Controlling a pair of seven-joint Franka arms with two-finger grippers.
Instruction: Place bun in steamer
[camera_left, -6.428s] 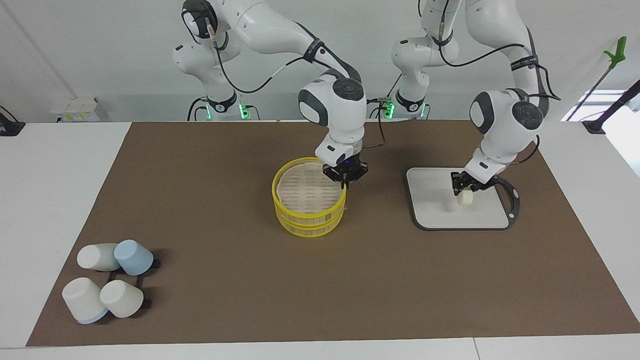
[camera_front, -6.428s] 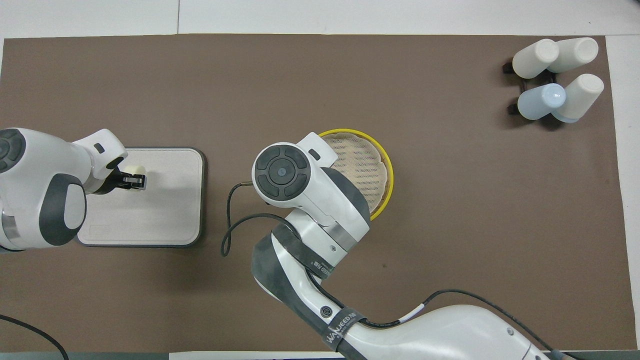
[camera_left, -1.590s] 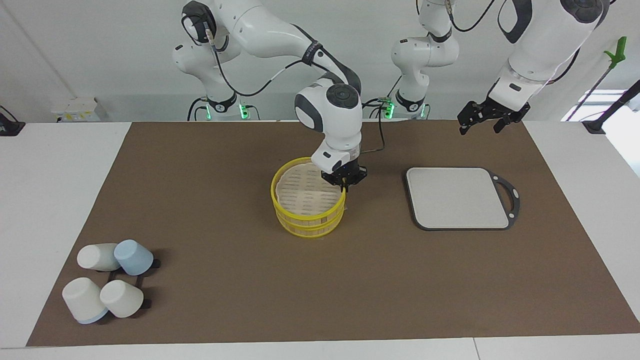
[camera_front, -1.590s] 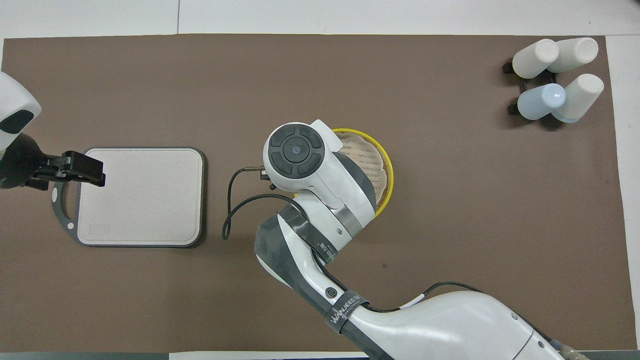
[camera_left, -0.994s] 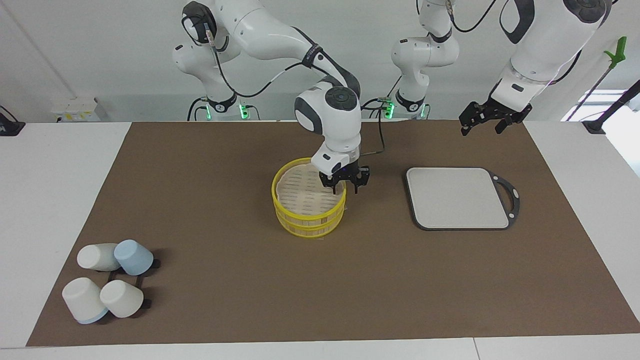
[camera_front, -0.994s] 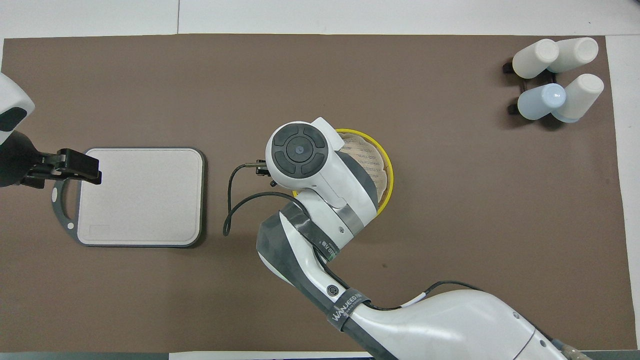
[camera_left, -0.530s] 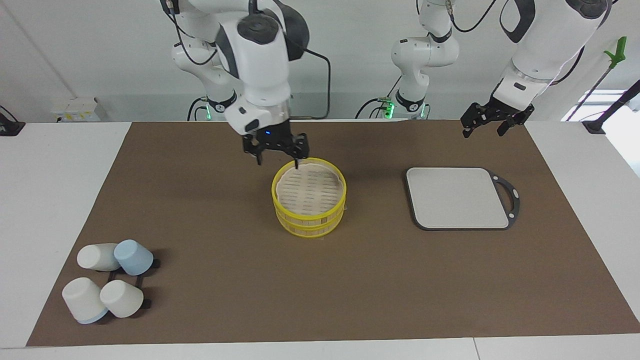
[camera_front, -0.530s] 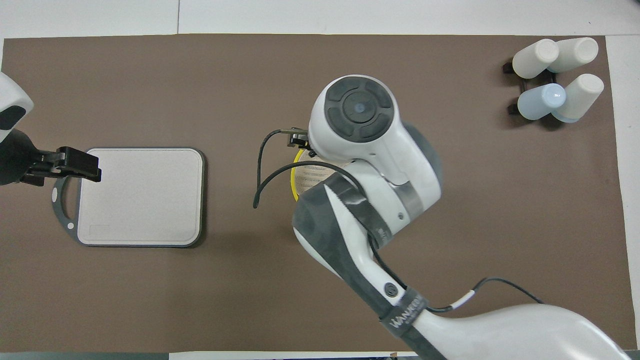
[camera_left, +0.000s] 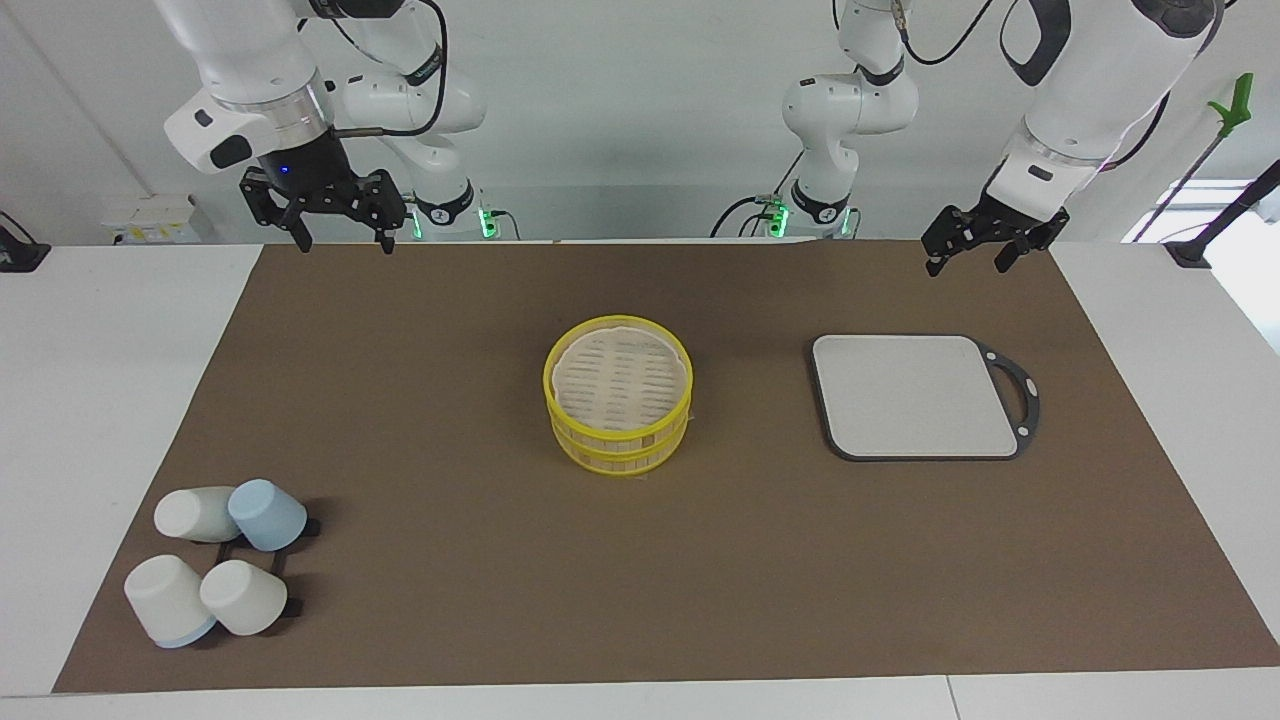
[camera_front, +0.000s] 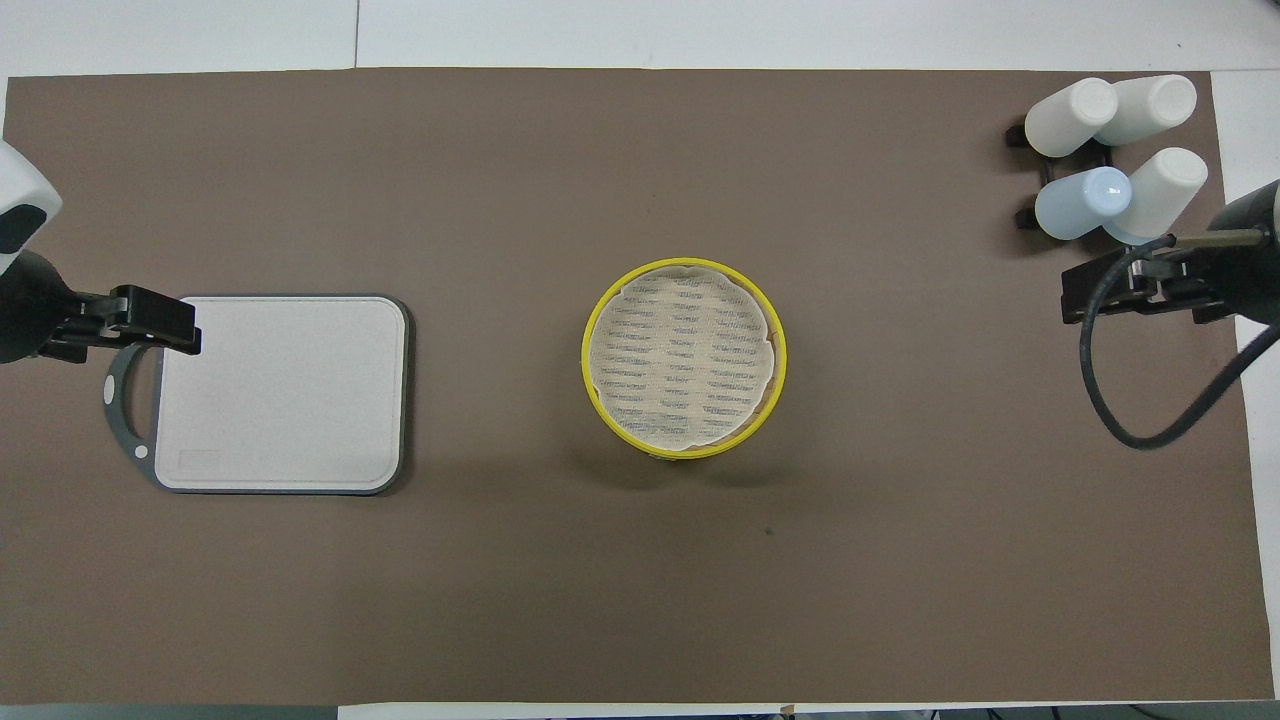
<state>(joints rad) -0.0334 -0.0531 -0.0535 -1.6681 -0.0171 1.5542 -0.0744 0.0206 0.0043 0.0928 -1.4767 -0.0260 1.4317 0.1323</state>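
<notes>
The steamer (camera_left: 615, 455) stands in the middle of the brown mat, its yellow rim showing in the overhead view (camera_front: 590, 392). The matching yellow-rimmed top piece (camera_left: 618, 378) with a pale slatted face (camera_front: 683, 360) sits on it and covers the inside. The bun is hidden from both views. My right gripper (camera_left: 343, 243) is open and empty, raised over the mat's edge at the right arm's end (camera_front: 1080, 295). My left gripper (camera_left: 964, 262) is open and empty, raised over the mat's edge beside the board (camera_front: 185, 335).
A pale cutting board (camera_left: 915, 395) with a dark rim and handle lies bare toward the left arm's end (camera_front: 280, 390). Several white and blue cups (camera_left: 215, 560) lie on a black rack at the corner of the right arm's end, farther from the robots (camera_front: 1110, 150).
My right gripper opened off the top piece's rim, rose and swung away to the right arm's end. The top piece stays on the steamer. The left gripper opened and rose.
</notes>
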